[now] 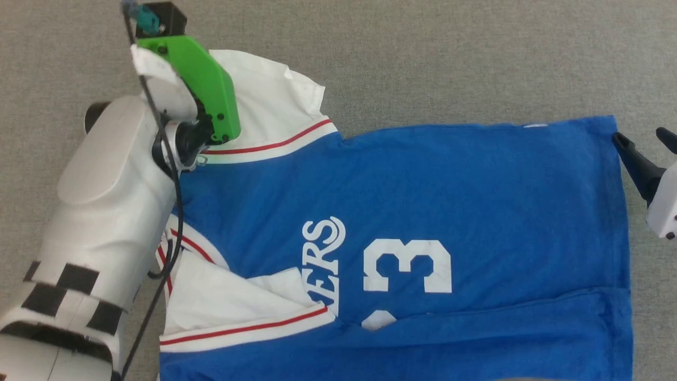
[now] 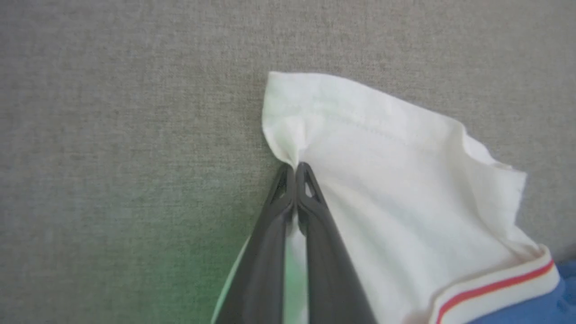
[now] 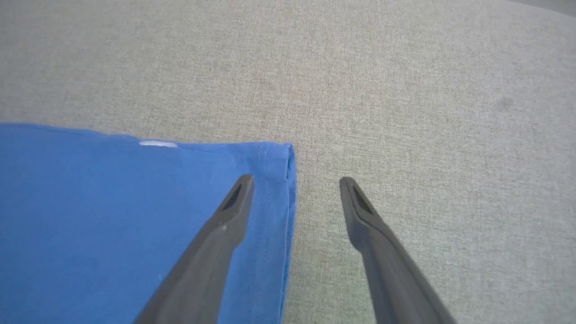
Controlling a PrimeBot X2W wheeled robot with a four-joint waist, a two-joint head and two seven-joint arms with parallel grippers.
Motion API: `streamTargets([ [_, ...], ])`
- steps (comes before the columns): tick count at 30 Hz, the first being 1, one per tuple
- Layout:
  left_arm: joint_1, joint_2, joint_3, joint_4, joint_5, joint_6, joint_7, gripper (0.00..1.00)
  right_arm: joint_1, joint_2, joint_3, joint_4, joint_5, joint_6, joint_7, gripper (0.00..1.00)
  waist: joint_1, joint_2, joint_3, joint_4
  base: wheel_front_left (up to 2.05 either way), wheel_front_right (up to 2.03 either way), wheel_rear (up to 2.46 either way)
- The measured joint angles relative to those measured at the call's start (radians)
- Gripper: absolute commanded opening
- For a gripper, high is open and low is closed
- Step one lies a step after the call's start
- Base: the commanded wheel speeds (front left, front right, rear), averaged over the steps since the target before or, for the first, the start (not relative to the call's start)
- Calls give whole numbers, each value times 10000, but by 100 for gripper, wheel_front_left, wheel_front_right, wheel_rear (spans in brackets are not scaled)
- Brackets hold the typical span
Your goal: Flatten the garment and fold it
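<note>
1. Grey woven surface [image 1: 476, 58] lies under everything and gives the garment [image 1: 465, 201] a flat bed. The shirt lies spread sideways across it, with a fold along its near side.
2. Left gripper [image 2: 294, 168] has its 2 fingers pinched together on the corner of the white sleeve [image 2: 387, 180], probably so the rumpled sleeve can be drawn out flat.
3. Right gripper [image 3: 297, 181] hangs with its fingers spread, straddling the blue hem corner [image 3: 279, 153] and holding nothing. It looks set to pinch there for tension.

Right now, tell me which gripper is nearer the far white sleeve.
Left. The left gripper is shut on the sleeve corner; the right gripper, open, straddles the opposite hem of the garment.
</note>
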Motion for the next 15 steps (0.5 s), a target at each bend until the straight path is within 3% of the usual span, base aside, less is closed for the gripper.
streamTargets([
  [7, 1175, 399, 639, -1837, -320, -134, -1275, 0, -387, -589, 830, 265, -458, 0, 903, 100, 0, 0, -226, 244, 0, 0, 0],
  [15, 2896, 765, 1072, -4903, -604, 447, -1829, 0, -1316, -1041, 1822, 1469, -1095, 0, 1668, 100, 0, 0, -143, 550, 0, 0, 0],
])
